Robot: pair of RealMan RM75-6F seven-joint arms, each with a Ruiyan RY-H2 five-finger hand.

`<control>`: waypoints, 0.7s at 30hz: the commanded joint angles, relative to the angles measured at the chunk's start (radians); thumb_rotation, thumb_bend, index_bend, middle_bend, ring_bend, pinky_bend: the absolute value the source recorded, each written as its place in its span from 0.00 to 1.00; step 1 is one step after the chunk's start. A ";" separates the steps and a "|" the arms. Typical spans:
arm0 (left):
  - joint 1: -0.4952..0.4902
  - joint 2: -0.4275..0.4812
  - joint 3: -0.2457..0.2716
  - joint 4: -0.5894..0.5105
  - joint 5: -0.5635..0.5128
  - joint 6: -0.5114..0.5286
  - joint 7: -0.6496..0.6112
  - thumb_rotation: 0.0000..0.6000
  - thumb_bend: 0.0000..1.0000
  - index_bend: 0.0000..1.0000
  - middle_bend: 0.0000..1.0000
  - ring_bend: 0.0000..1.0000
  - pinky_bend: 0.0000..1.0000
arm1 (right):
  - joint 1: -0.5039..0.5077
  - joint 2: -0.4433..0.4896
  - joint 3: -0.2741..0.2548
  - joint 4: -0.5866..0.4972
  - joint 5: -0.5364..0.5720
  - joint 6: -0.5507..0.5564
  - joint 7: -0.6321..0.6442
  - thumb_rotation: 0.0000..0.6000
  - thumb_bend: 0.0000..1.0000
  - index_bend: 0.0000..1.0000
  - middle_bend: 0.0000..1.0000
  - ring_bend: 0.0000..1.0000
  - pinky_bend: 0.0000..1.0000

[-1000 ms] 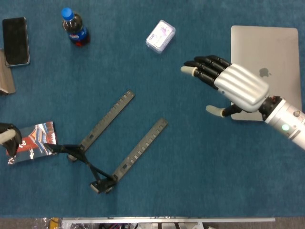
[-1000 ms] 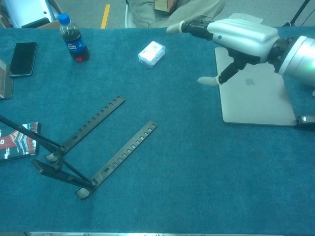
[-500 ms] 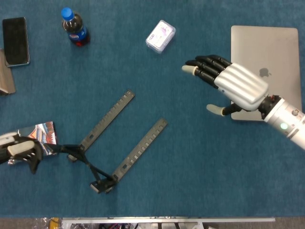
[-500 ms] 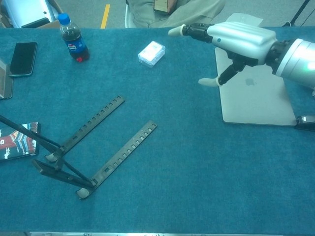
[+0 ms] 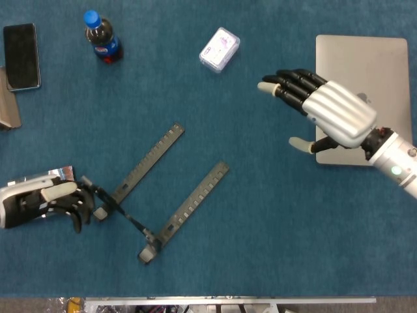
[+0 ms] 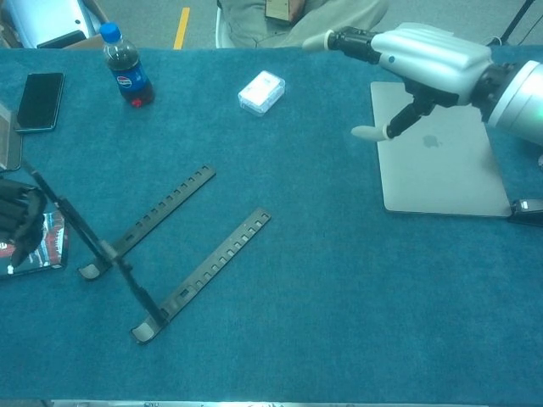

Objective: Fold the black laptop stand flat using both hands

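Left robot hand (image 5: 45, 203): curling beside the laptop stand (image 5: 163, 189), grip unclear.
Right robot hand (image 5: 329, 114): hovering spread over the laptop (image 5: 374, 65), holding nothing.

silver-backed right hand (image 5: 335, 114) (black fingers), pale fingertips

The laptop stand (image 5: 153, 195) lies on the table (image 5: 260, 248) toward its near left. The left hand (image 5: 45, 203) sits just left of it, over a booklet (image 6: 34, 246). Far left lies a phone (image 5: 21, 56), with a soda bottle (image 5: 103, 38) to its right. A small box (image 5: 219, 49) lies far centre. The right hand (image 5: 326, 112) hovers by the laptop's (image 5: 374, 59) left edge, far right.
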 commanded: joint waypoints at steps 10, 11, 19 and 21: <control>-0.081 -0.023 -0.019 -0.088 -0.073 -0.113 0.051 0.38 0.25 0.38 0.41 0.31 0.37 | -0.021 0.017 0.004 0.008 -0.016 0.026 0.025 1.00 0.23 0.00 0.08 0.00 0.10; -0.087 -0.023 -0.021 -0.094 -0.078 -0.120 0.058 0.38 0.25 0.38 0.40 0.29 0.37 | -0.022 0.018 0.005 0.007 -0.017 0.028 0.026 1.00 0.23 0.00 0.08 0.00 0.10; -0.131 0.011 -0.038 -0.152 -0.132 -0.193 0.183 0.39 0.25 0.38 0.39 0.28 0.35 | -0.039 0.036 0.002 -0.001 -0.027 0.042 0.032 1.00 0.23 0.00 0.08 0.00 0.10; -0.129 0.023 -0.048 -0.178 -0.165 -0.229 0.261 0.41 0.25 0.38 0.39 0.28 0.35 | -0.041 0.037 -0.004 -0.003 -0.031 0.037 0.028 1.00 0.23 0.00 0.08 0.00 0.10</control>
